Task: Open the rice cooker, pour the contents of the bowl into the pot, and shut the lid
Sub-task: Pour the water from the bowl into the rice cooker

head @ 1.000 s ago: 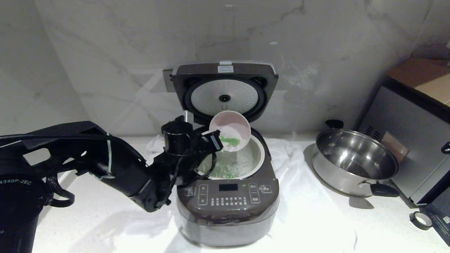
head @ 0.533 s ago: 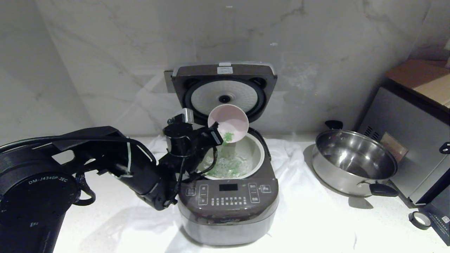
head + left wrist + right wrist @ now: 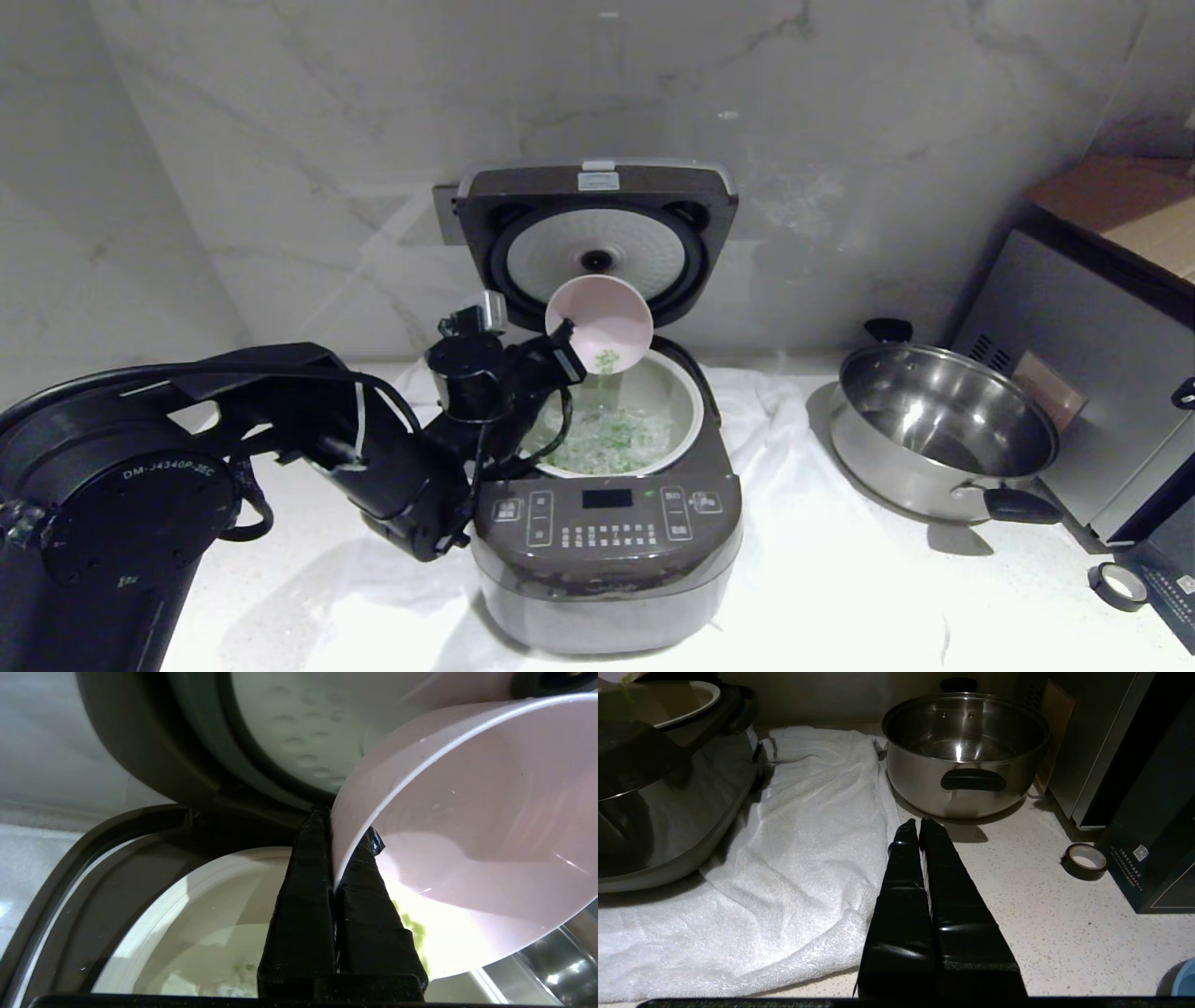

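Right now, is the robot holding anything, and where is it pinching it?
The left gripper holds the pink bowl, pinched by its rim, tipped over the pot. The right gripper is shut on nothing.

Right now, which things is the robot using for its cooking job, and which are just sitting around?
Using: left gripper pinching the bowl rim, green pieces, pot, rice cooker, open lid.

Sitting around: steel pan, white towel, tape roll, silver appliance, shut right gripper.
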Motion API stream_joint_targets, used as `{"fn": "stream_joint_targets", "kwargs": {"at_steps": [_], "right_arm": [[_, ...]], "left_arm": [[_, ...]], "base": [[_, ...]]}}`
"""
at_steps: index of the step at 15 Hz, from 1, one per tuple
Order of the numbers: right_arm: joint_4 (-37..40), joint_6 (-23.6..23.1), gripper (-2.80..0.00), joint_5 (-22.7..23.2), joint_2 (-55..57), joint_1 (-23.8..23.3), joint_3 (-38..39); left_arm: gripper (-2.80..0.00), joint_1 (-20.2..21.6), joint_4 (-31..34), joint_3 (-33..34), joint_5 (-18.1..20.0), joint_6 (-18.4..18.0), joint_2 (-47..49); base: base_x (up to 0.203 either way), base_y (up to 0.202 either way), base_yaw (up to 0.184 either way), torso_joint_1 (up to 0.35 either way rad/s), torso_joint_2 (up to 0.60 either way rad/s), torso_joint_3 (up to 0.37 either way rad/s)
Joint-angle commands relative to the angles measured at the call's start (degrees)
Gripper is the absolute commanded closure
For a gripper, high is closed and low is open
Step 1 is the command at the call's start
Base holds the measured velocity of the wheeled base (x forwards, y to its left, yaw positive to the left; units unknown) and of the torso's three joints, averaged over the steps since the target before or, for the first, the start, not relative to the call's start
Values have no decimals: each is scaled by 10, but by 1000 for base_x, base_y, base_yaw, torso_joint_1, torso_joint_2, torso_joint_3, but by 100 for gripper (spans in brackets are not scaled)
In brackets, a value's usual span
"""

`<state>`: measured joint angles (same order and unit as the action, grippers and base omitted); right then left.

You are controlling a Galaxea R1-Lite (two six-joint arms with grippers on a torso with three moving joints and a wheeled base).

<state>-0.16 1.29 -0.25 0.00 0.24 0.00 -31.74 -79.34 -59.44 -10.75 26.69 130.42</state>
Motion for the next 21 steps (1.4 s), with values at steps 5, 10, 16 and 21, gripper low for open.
{"fn": "stream_joint_targets", "kwargs": {"at_steps": [5,10,16,21], "right_arm": [[0,1,0,0,0,0,1],[0,1,0,0,1,0,1],[0,1,0,0,1,0,1],[0,1,0,0,0,0,1]], "left_arm": [[0,3,-8,-12,-1,0,-24],[0,1,-9,-12,-1,-1,-26],[0,-3,-12,16,-1,7,-25],[0,-1,-83,24,0,5,0]], "base": [[0,0,0,0,0,0],[0,0,0,0,0,0],[0,0,0,0,0,0],[0,0,0,0,0,0]]}}
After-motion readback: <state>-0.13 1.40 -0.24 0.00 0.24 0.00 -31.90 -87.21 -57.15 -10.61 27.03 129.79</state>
